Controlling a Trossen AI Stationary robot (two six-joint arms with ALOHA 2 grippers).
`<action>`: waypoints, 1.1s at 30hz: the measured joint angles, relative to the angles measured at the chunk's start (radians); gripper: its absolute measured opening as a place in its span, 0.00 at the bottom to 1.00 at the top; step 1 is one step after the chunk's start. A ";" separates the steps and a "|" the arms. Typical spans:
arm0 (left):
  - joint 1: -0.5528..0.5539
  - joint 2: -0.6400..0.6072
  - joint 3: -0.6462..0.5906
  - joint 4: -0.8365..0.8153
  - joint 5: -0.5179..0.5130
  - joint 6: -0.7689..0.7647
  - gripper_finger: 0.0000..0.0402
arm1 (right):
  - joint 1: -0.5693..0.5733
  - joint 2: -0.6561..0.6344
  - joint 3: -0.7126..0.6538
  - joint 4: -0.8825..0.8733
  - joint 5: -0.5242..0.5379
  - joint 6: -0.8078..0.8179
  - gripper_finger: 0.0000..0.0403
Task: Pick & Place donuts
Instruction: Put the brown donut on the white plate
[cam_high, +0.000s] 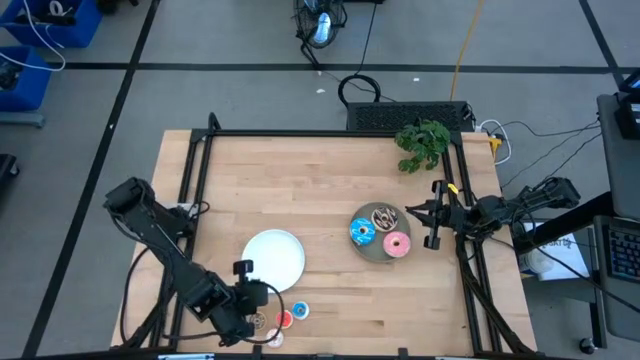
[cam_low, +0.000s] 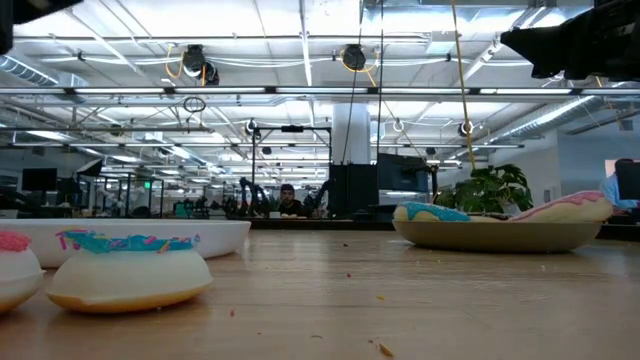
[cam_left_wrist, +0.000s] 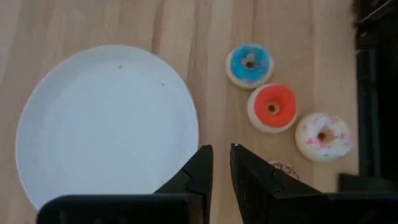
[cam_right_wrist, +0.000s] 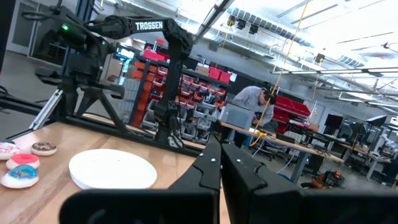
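Wood table (cam_high: 330, 190). White plate (cam_high: 273, 258) as ref. Grey plate (cam_high: 380, 232) to its right w/ 3 larger donuts (cam_high: 396, 244). 4 tiny donuts (cam_left_wrist: 272, 107) near white plate's front edge. Left gripper (cam_left_wrist: 221, 167) narrow, empty, above them. Right gripper (cam_high: 436, 214) narrow, beside grey plate.

bare wood across the table's middle (cam_high: 300, 185), white plate (cam_high: 273, 258) beside small donuts (cam_high: 290, 315), grey plate (cam_high: 381, 233) right

A robotics lab or workshop; exposed ceiling pipes (cam_low: 300, 92) overhead; red parts bins (cam_right_wrist: 205, 78); a person (cam_right_wrist: 252, 99) at a workbench; cables (cam_high: 360, 88) across the taped floor.
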 joint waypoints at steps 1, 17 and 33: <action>0.006 0.011 0.000 -0.004 0.021 -0.001 0.16 | 0.000 0.000 0.000 0.000 0.001 0.000 0.00; 0.008 0.258 0.256 -0.211 0.243 0.070 0.16 | 0.000 0.000 0.000 0.000 -0.001 0.002 0.00; 0.002 0.291 0.341 -0.281 0.215 -0.014 0.33 | 0.000 0.000 0.000 0.016 -0.002 0.001 0.00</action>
